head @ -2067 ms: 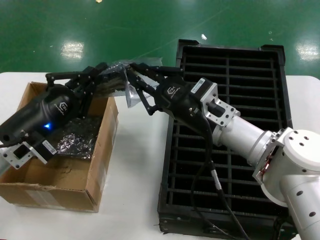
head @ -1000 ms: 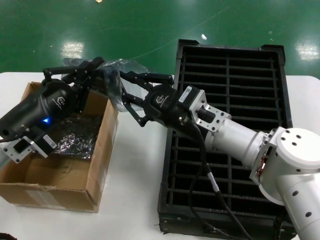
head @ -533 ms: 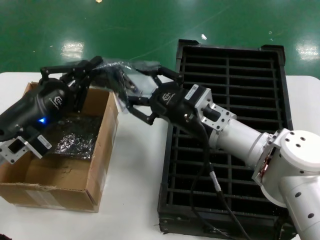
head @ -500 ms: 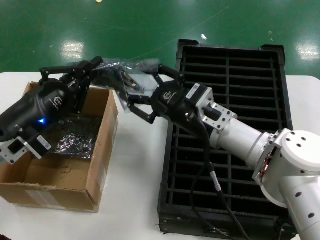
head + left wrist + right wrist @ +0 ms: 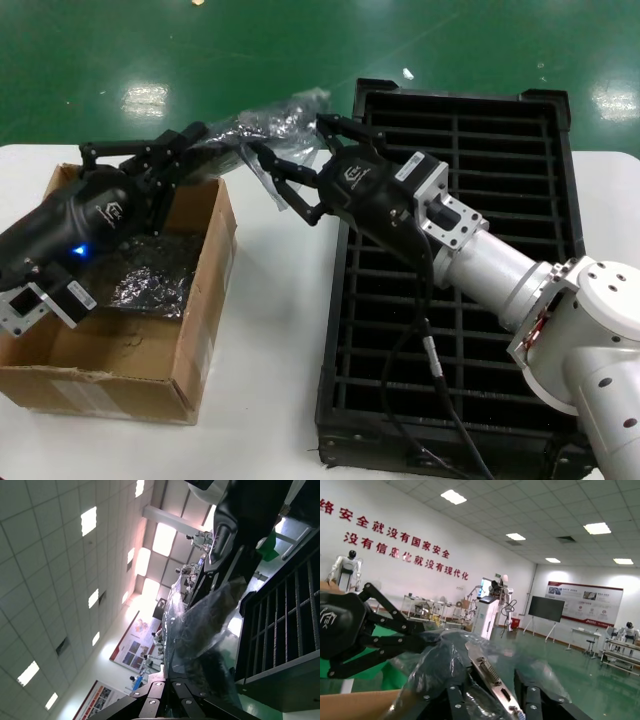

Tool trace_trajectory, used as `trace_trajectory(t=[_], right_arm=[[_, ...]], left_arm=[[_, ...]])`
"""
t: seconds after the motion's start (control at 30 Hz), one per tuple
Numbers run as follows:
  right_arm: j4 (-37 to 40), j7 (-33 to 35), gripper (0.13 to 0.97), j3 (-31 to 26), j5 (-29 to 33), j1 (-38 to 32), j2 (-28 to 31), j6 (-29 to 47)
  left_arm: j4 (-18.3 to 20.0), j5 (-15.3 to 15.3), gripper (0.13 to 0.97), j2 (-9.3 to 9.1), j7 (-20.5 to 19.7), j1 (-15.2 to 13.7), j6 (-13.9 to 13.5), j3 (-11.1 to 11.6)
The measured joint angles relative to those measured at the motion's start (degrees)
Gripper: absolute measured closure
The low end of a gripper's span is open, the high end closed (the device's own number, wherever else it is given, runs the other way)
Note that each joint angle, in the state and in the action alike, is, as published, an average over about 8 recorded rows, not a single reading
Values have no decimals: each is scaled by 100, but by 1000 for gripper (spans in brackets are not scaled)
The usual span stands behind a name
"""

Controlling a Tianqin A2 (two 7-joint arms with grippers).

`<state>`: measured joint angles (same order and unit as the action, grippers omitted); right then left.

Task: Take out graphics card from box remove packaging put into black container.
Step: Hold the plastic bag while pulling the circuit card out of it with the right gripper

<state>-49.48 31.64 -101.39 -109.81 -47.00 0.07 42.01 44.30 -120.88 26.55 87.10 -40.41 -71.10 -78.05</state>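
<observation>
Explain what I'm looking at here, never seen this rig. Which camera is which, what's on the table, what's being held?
It is a two-armed robot. The big picture comes from its head camera, looking down at a white table; the other two come from cameras on its wrists, aimed up past the fingers into the hall.

On the table stand a brown cardboard box, with more crinkly plastic lying inside it, and a long black container ribbed into narrow slots.

Between them, above the table, the left arm holds one item: a graphics card in its shiny packaging. The left gripper pinches one end of the bag. The right gripper is closing on the other end, where the card's metal bracket shows.
</observation>
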Motion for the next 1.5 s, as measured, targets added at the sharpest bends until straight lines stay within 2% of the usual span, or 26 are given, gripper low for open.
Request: trace_trajectory(t=[0.3,0.6,0.8,1.03,1.3,1.5], right_arm=[[15,-20,799,-57,-43,-19,3,127],[-42,-112,847,-121,13,-6,12,249],[-68,-120,803,-104,-6,4,11,300],[37,-74,777,-135,-82,-54,1,307],[210,50,669,-163,-282,-141,-4,243],[294,126,695,-156,-410,-181,-4,221]], left_arm=[[37,-2,958,-2,32,39,-15,3],[-70,22,958,-22,186,-18,38,16],[-48,28,958,-21,194,17,31,9],[212,-13,958,-31,-10,183,37,14],[453,-68,958,-33,-289,336,24,11],[489,-75,958,-24,-342,372,1,4]])
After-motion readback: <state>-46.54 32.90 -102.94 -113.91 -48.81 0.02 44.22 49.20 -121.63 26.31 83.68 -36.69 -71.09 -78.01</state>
